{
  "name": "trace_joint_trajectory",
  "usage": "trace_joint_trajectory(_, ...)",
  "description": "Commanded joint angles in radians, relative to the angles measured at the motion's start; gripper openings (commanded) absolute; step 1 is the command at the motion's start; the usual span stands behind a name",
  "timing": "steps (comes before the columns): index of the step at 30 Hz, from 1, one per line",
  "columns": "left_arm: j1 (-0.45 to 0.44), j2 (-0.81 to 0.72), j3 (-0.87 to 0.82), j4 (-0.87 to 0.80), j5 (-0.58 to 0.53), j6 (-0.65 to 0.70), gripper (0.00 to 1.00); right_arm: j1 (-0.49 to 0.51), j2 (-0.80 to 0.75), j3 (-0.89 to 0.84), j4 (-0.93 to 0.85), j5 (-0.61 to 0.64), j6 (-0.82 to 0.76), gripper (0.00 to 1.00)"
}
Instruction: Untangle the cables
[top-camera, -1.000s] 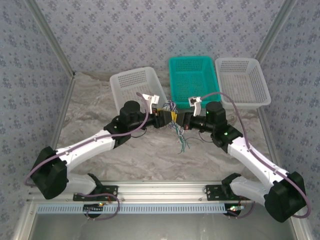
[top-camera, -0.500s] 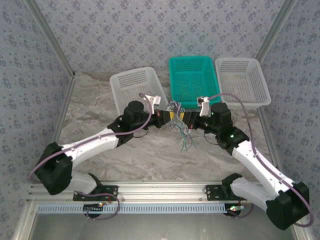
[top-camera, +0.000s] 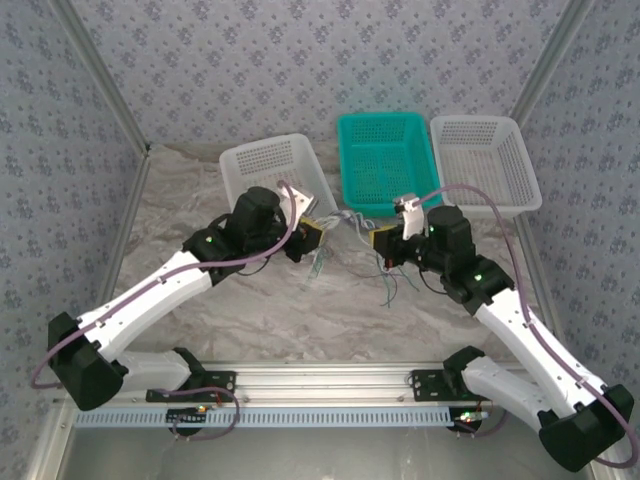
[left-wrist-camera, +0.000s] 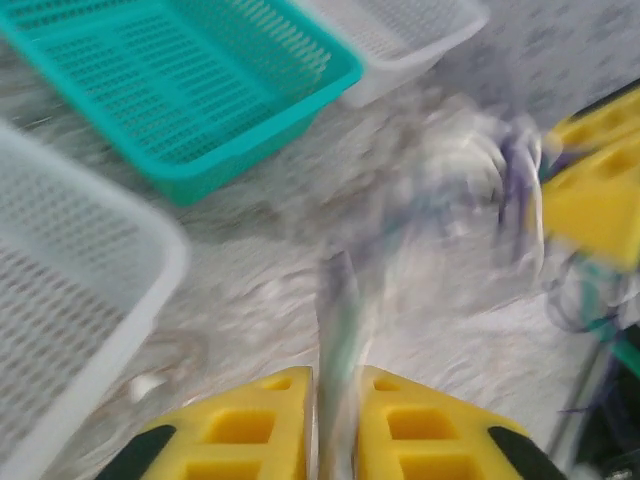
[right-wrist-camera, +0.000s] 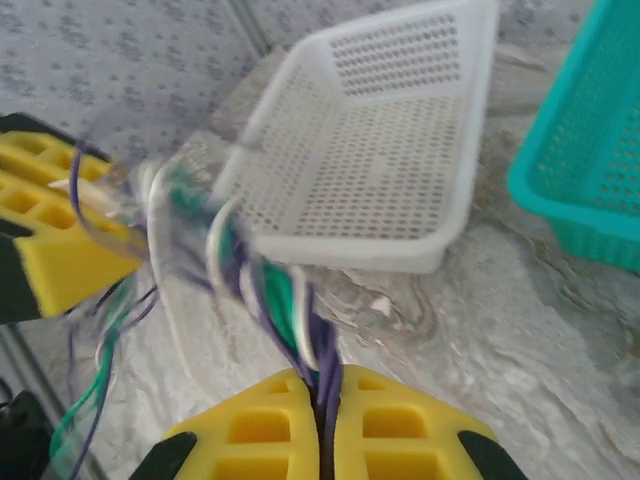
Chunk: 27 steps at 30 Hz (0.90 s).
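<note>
The cables (right-wrist-camera: 285, 300) span the gap between the pincers, long axis left to right. The right gripper (right-wrist-camera: 322, 385) is clamped tight on the bundle rising from its tips. The left gripper (left-wrist-camera: 338, 385), nearly closed, pinches a pale strand leading straight ahead toward the right one.

cables (right-wrist-camera: 262, 285) motion-blurred, individual strands indistinct

Teal basket (top-camera: 380, 119), 2 white baskets (top-camera: 262, 145), marble-patterned table top
</note>
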<state>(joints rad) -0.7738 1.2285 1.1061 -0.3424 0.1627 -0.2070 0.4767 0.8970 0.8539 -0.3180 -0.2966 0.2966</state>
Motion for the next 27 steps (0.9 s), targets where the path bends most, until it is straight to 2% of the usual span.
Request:
trace_joint_trajectory(1,0.044,-0.034,-0.073,0.006,-0.077,-0.052,0.31,-0.043,-0.001,0.014,0.010,-0.051,0.095,0.00)
trace_joint_trajectory(3,0.044,-0.027,-0.105,0.080,-0.018,-0.080,0.37,-0.042,0.008,0.019,0.045,-0.091,0.146,0.00)
trace_joint_trajectory(6,0.041,-0.040,-0.165,0.320,0.291,-0.127,0.54,-0.027,0.026,0.018,0.071,-0.101,0.200,0.00)
trace_joint_trajectory(8,0.029,-0.039,-0.191,0.468,0.346,-0.193,0.63,-0.016,0.038,0.022,0.071,-0.099,0.206,0.00)
trace_joint_trajectory(10,0.021,-0.022,-0.188,0.486,0.285,-0.215,0.72,-0.010,0.043,0.019,0.085,-0.106,0.219,0.00)
trace_joint_trajectory(13,0.021,0.041,-0.155,0.382,0.031,-0.268,0.74,0.001,0.040,0.008,0.150,-0.155,0.258,0.00)
trace_joint_trajectory(14,0.021,0.063,-0.157,0.388,0.007,-0.287,0.74,0.007,0.037,0.006,0.171,-0.171,0.268,0.00)
trace_joint_trajectory(18,0.008,0.151,-0.164,0.477,0.075,-0.317,0.74,0.023,0.009,0.026,0.181,-0.179,0.281,0.00)
trace_joint_trajectory(22,-0.018,0.229,-0.132,0.408,0.020,-0.300,0.74,0.020,-0.035,0.038,0.178,-0.148,0.292,0.00)
trace_joint_trajectory(24,-0.019,0.246,-0.114,0.307,-0.099,-0.308,0.71,0.007,-0.056,0.056,0.141,-0.126,0.289,0.00)
trace_joint_trajectory(25,-0.019,0.251,-0.093,0.226,-0.211,-0.318,0.69,-0.005,-0.069,0.068,0.113,-0.110,0.289,0.00)
trace_joint_trajectory(26,-0.014,0.255,-0.082,0.144,-0.308,-0.330,0.65,-0.022,-0.085,0.077,0.090,-0.101,0.292,0.00)
trace_joint_trajectory(27,-0.007,0.253,-0.080,0.101,-0.359,-0.338,0.58,-0.039,-0.097,0.082,0.081,-0.103,0.296,0.00)
